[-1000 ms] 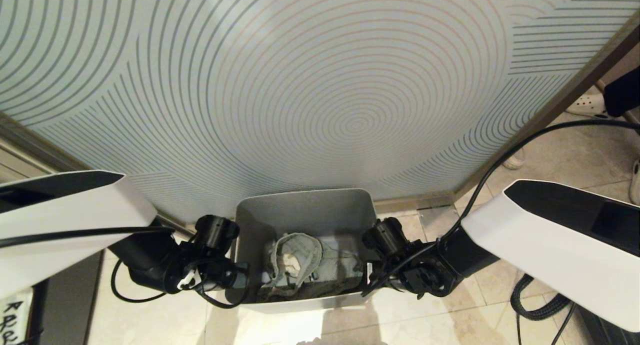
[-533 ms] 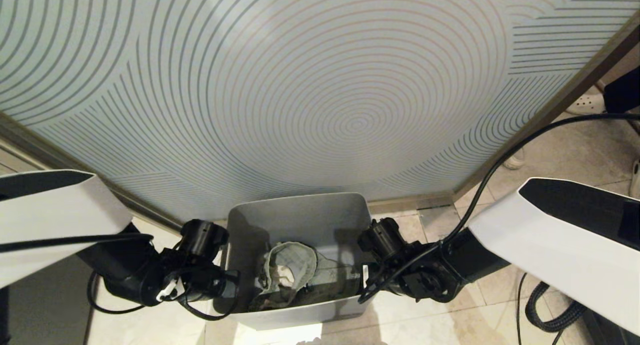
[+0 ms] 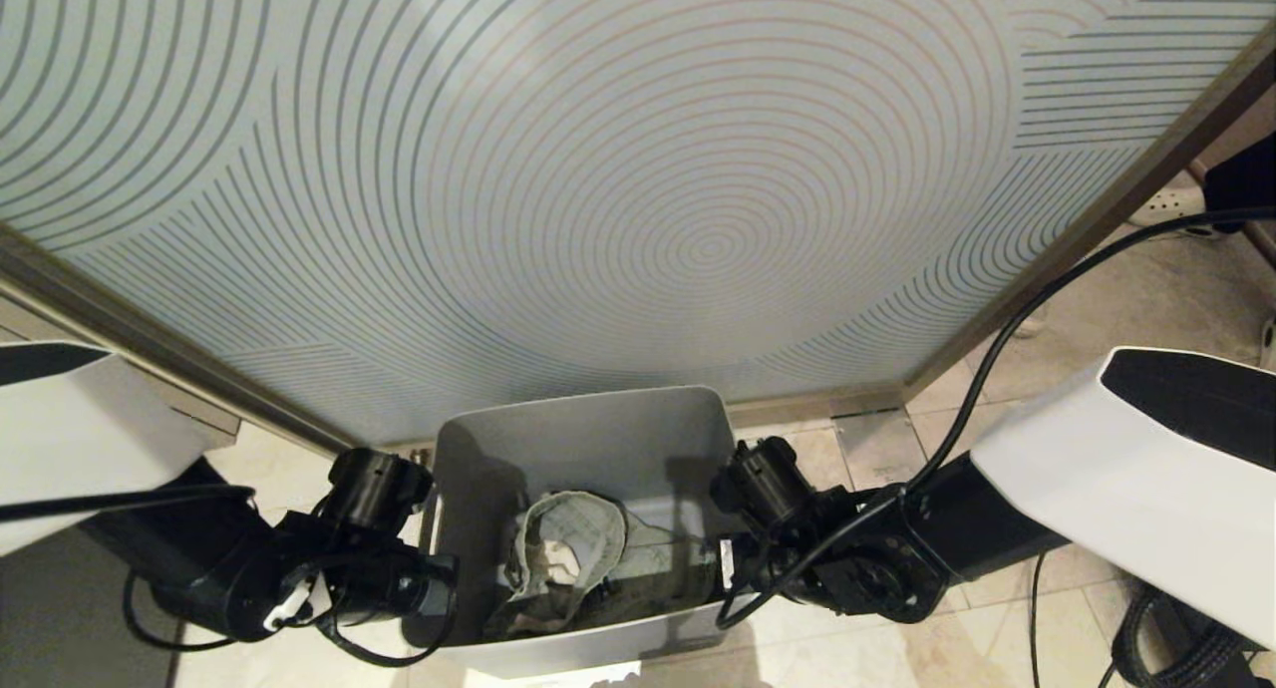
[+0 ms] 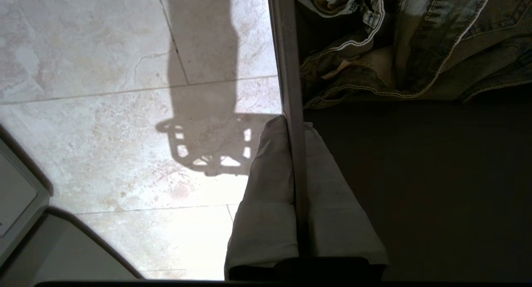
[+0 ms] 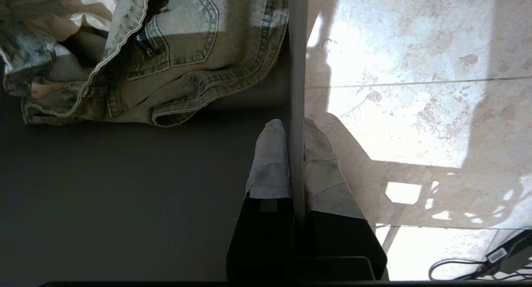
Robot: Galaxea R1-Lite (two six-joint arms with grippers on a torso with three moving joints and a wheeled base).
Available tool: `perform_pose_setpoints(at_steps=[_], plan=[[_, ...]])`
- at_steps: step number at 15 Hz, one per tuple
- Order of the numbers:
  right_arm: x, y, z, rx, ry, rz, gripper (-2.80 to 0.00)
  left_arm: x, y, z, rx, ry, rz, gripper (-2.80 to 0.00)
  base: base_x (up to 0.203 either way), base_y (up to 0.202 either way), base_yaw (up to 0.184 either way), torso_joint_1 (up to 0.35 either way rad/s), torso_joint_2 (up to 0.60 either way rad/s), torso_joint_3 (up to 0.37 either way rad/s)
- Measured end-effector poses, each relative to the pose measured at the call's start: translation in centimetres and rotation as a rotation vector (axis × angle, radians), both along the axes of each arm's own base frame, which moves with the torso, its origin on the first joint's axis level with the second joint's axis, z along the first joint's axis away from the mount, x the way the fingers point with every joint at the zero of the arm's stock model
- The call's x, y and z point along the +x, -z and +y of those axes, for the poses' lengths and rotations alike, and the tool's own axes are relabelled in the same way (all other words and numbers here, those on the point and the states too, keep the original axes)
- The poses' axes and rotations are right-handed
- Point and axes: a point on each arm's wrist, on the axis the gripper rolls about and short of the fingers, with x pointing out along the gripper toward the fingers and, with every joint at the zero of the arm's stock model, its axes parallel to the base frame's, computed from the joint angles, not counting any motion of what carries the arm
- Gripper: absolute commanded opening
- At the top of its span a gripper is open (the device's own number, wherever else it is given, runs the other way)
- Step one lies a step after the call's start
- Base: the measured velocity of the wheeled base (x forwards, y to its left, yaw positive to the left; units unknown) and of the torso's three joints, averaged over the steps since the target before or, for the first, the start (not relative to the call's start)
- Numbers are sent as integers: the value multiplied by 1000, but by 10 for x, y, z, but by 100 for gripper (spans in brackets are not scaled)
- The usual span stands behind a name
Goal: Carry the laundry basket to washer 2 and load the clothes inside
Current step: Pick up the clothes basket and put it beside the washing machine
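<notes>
Hanging low in the centre of the head view, the basket (image 3: 583, 439) is gripped on both short sides, with its far wall close to the foot of a big panel (image 3: 618, 170) printed with concentric rings. No readable brand, label or writing shows in any view. The left hand (image 3: 434, 593) sits at lower left of the head view, at the basket's left wall; its wrist view shows the two taped fingers (image 4: 266, 195) pressed together on that thin wall, one outside and one inside. The right hand (image 3: 726, 558) sits at lower centre-right, on the opposite wall, and its wrist view likewise shows its fingers (image 5: 270, 162) pinching the rim from either side. The clothes (image 3: 568, 558), a crumpled bundle of faded denim with a thick waistband and a white inner patch, lie on the basket's floor toward the near wall, between the two hands and touching neither. In the left wrist view they fill the upper right; in the right wrist view, the upper left. Pale marble tiles (image 4: 104, 91) lie beneath, carrying the arms' shadows. A black cable (image 3: 997, 339) runs along the right arm.
</notes>
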Motion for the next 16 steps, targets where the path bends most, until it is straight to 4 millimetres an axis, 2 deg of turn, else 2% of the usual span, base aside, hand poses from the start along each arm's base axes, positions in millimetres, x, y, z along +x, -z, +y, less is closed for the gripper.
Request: perform_pose_setpoints(at_steps=[5, 16], plan=[[-16, -10, 1, -17, -30, 10, -280, -14, -12, 4, -7, 1, -21, -280, 0, 0, 0, 0, 0, 0], [-20, -24, 1, -12, -54, -21, -280, -22, -19, 6, -16, 10, -35, -280, 0, 0, 0, 0, 0, 0]])
